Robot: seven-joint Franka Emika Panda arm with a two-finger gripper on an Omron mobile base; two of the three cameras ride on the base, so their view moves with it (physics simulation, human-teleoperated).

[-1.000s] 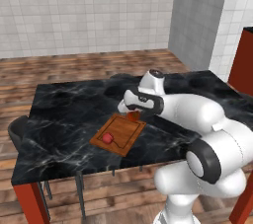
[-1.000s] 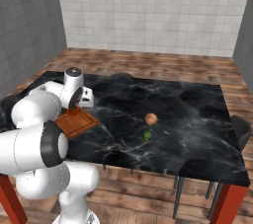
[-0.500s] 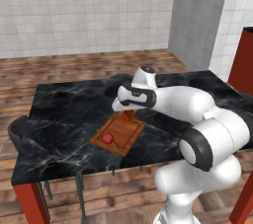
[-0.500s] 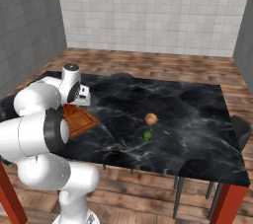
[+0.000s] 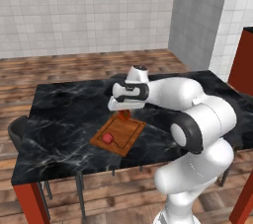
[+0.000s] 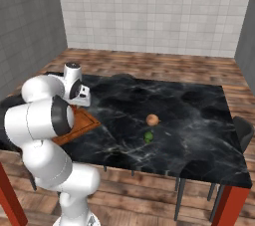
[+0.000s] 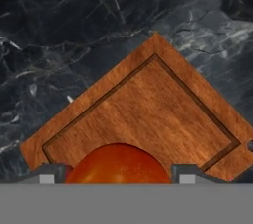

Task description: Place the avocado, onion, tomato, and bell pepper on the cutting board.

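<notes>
My gripper is shut on an orange-red tomato with a greenish top, held just above the far end of the brown cutting board. A red bell pepper lies on the board's near part. The pale tan onion and the green avocado rest close together on the black marble table, well to the right of the board.
The black marble table has red legs. A dark chair stands at its left end and another chair at its right end. A red cabinet stands at the far right.
The hand has drifted a little to the left over the board with the tomato still in its grip. The produce on the table and the piece on the board have not moved.
</notes>
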